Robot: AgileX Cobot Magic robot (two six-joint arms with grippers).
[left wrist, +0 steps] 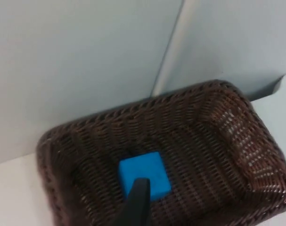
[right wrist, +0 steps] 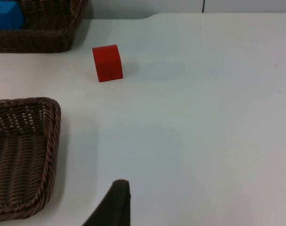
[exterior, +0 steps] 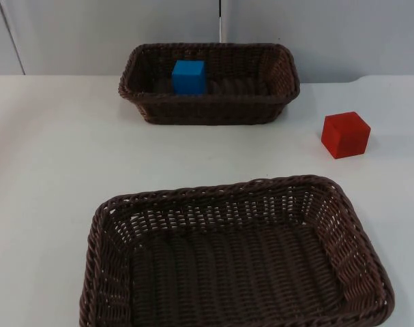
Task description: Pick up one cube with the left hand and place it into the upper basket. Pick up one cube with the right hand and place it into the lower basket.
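- Black fingertip of the left gripper [left wrist: 135, 202] is high up and clear of the upper basket [left wrist: 218, 122], well away from the blue cube [left wrist: 145, 175]; whether its fingers are spread or shut I cannot tell.
- Blue cube sits on the weave inside that far basket, toward its left end, touching nothing but the floor of it. I judge the left arm's half of the job done, and the arm is away from it, out of the top view.
- Over on the right, the right gripper [right wrist: 115, 205] hovers above bare white table [right wrist: 204, 117], well apart from the red cube [right wrist: 107, 63]; again one dark fingertip is all I get, so its state I cannot tell.
- Red cube stands alone on the table, to the right of the upper basket and beyond the far right corner of the lower basket [exterior: 363, 245]. It looks untouched, so the reach and grasp are, to my mind, the step not yet begun.
- From the top view the lower basket's floor is bare weave, waiting for the red cube [exterior: 346, 134].
- From the right wrist view the open run of table between fingertip and cube is plain, and the blue cube [right wrist: 6, 13] peeks over the far basket's rim.
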